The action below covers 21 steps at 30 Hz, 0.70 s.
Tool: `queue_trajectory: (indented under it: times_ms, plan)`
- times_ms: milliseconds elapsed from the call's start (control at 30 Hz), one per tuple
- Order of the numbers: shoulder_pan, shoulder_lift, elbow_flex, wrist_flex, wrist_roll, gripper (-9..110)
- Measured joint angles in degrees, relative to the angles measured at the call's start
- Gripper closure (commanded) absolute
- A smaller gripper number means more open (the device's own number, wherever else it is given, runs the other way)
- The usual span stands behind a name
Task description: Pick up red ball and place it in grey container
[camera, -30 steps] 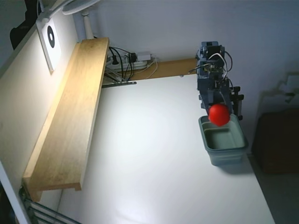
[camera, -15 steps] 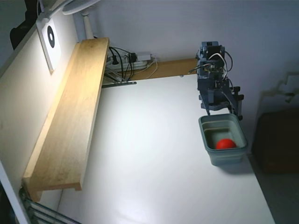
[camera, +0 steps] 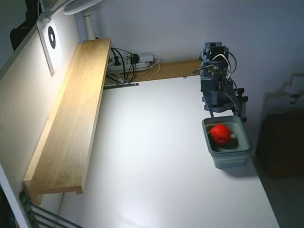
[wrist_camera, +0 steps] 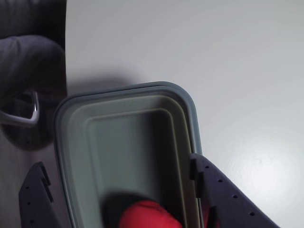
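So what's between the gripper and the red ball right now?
Nothing solid. In the wrist view the open gripper hangs over the container, with the ball below between its fingers; only air separates them. The fixed view shows the ball inside too.

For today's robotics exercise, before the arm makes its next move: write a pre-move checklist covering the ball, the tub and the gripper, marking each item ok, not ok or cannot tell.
1. Red ball inside grey container: ok.
2. Gripper open and empty, jaws spread over the tub: ok.
3. Ball at rest: cannot tell, it looks blurred.
4. Container upright on the white table: ok.
5. Container clear of the table edge: cannot tell; it sits near it.
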Motion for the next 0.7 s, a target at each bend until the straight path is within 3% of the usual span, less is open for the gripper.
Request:
queue_trajectory:
  times_ms: [233,700]
  plan:
    - [1.49,1.58,1.05,0.00,0.00,66]
    - [14.24,7.65,5.89,1.67,0.00,72]
